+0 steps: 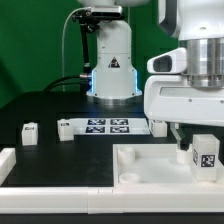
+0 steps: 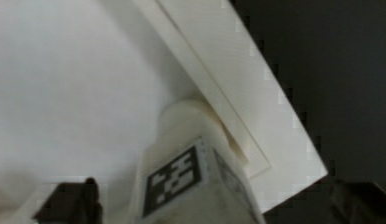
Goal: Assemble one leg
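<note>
A leg, a stubby white block with a black-and-white tag on its face, stands upright at the near corner of the large white tray-like piece at the exterior view's right. My gripper is down over it. In the wrist view the leg sits between my fingers. The one dark finger that shows stands apart from the leg, with white surface visible in the gap. My gripper is open around the leg. The other finger is hard to make out.
The marker board lies at the table's middle. Loose legs stand at its left and right. A white part lies at the left edge. The robot base stands behind.
</note>
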Controlling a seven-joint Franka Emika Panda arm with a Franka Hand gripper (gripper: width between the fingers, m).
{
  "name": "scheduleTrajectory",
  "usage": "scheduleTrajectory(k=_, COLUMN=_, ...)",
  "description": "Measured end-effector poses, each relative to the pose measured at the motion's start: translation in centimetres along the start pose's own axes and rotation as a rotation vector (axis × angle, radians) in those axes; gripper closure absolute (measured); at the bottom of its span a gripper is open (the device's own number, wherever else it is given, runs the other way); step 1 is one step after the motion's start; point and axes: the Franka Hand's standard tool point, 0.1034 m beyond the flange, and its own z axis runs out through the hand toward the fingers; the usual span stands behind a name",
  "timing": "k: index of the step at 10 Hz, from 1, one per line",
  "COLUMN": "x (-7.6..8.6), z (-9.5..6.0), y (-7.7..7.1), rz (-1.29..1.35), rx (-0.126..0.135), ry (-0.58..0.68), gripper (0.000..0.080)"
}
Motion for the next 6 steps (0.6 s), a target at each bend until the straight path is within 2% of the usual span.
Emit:
scheduleTrajectory(k=4, x=0.22, z=-0.04, y=0.26, rz=-0.317, rx=-0.001, ry=0.002, gripper=0.015)
scheduleTrajectory(k=6, x=0.21, z=-0.03, y=0.26, rz=-0.314, rx=-0.001, ry=0.002, gripper=0.0179)
